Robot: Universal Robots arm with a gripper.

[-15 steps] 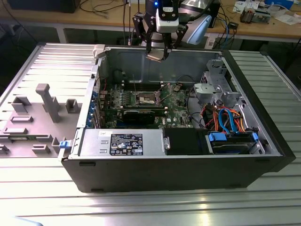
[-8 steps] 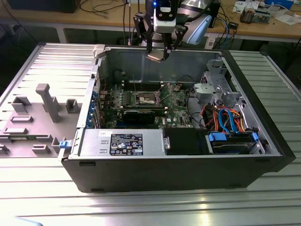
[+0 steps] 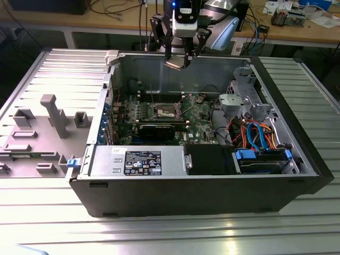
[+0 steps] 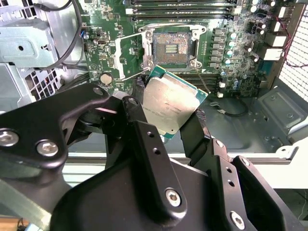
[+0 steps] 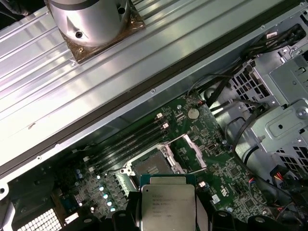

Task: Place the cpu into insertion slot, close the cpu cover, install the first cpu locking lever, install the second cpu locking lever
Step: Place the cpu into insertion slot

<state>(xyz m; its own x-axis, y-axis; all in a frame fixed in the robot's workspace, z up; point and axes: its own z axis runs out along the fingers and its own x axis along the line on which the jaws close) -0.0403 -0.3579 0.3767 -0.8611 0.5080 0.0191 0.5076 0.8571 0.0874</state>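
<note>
Above the far wall of the open computer case point(image 3: 212, 186), as the exterior view shows it, we find the gripper point(image 3: 179, 62) hanging with the cpu point(image 3: 177, 64) in its grasp. In both wrist views the two black fingers point(image 4: 134, 115) press on opposite edges of the chip, so the jaws are closed on it. Its dull metal top point(image 4: 169, 107) faces the cameras, and its green edge shows along one side. The cpu point(image 5: 167, 208) is held in the air, well apart from the green motherboard point(image 3: 197, 114) below. The insertion slot point(image 4: 169, 46) lies uncovered with its contact field exposed. The cpu cover point(image 4: 117, 57) is swung open and sits just beside the slot. In the first wrist view we see the same arrangement: slot point(image 5: 149, 168), then the open cover frame point(image 5: 196, 150) next to it.
</note>
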